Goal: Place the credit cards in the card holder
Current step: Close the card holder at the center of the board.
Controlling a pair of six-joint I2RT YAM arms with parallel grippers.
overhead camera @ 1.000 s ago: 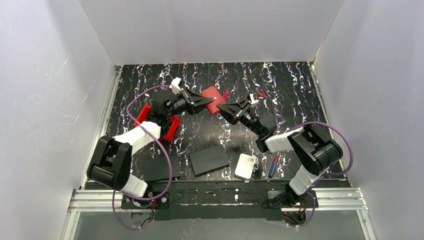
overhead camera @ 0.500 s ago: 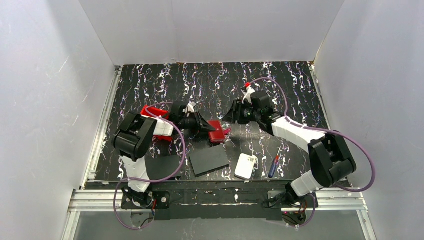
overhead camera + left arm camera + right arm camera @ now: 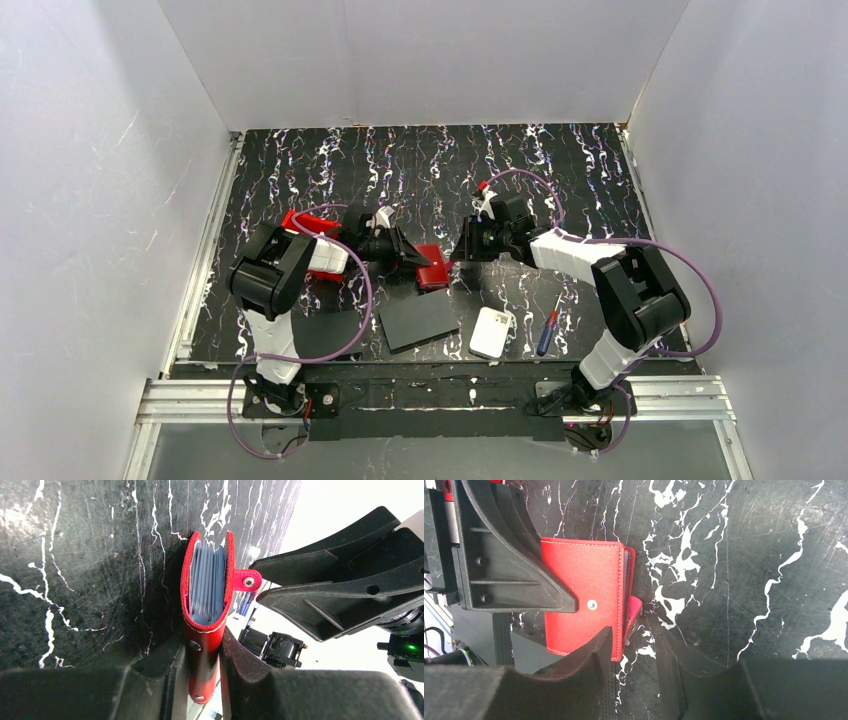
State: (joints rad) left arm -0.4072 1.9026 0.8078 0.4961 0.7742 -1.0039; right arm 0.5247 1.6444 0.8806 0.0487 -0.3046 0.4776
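My left gripper (image 3: pixel 412 258) is shut on the dark red card holder (image 3: pixel 432 268) and holds it on edge, low over the middle of the table. In the left wrist view the holder (image 3: pixel 205 652) is clamped between my fingers, its mouth gaping. Pale blue-grey cards (image 3: pixel 205 587) stand packed inside it. Its strap with a pale stud (image 3: pixel 248 581) sticks out to the side. My right gripper (image 3: pixel 460 247) is open. Its jaws (image 3: pixel 636 660) straddle the holder's open edge (image 3: pixel 621 605) and strap. No loose card shows on the table.
A bright red bin (image 3: pixel 298 224) lies behind my left arm. Two black sheets (image 3: pixel 418 320) (image 3: pixel 325 335), a white rounded pad (image 3: pixel 493 332) and a blue-handled screwdriver (image 3: pixel 546 332) lie near the front edge. White walls enclose the table.
My left arm carried the card holder from the far middle down toward the table's centre. My right gripper swung in and closed up to the holder's open edge.
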